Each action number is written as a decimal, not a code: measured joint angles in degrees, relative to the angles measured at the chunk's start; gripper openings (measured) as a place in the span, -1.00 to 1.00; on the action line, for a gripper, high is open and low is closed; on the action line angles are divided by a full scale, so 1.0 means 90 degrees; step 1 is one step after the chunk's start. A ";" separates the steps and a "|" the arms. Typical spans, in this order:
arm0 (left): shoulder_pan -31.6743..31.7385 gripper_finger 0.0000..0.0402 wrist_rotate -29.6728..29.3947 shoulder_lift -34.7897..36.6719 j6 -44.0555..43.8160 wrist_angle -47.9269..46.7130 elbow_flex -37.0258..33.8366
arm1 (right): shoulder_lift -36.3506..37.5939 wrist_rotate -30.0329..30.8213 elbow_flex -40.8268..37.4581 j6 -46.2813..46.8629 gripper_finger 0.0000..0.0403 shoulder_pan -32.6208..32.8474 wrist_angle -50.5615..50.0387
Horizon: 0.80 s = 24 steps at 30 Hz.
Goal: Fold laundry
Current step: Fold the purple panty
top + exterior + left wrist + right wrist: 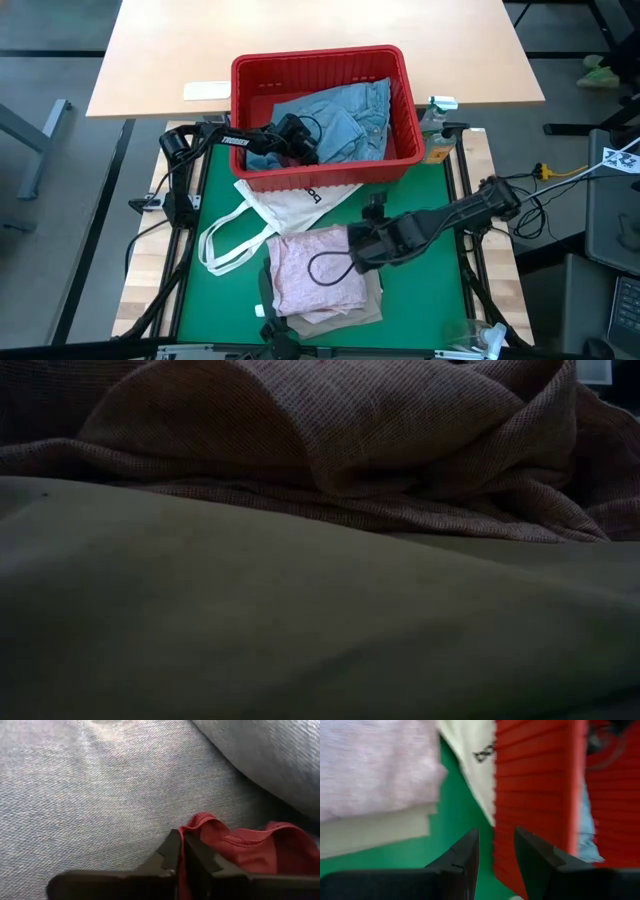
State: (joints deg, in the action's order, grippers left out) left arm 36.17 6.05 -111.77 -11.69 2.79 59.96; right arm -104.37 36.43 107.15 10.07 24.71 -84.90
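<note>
Left hand (pixel 179 851) reaches into the basket (pixel 250 80), seemingly pinching red cloth (pixel 240 845).

red plastic basket (pixel 318 70) at mat's far edge | white tote bag (pixel 290 205) just before it, touching

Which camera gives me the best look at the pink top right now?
The high view: the pink top shows almost whole, folded on the beige trousers. The low view shows only close-up folds; the right wrist view, one blurred corner; the left wrist view, none.

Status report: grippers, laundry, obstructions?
Left gripper shut on red cloth atop denim jeans in red plastic basket. Right gripper open, empty. Right gripper and its cable obstructing part of the pink top in the high view.
</note>
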 joint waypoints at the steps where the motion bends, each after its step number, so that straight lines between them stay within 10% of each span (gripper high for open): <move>1: 0.0001 -0.97 0.0036 0.0000 -0.0101 0.0003 0.0000 | 0.0110 0.0150 0.0000 0.0018 -0.39 0.0000 -0.0066; 24: -0.0061 -1.00 0.0907 0.1921 -0.0376 0.0051 -0.0022 | 0.1782 0.0868 0.0005 0.0187 -0.39 -0.2018 -0.0246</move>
State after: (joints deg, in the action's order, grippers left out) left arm 35.62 14.21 -94.48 -15.07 3.24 59.77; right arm -88.33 44.24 107.20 11.75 6.55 -87.11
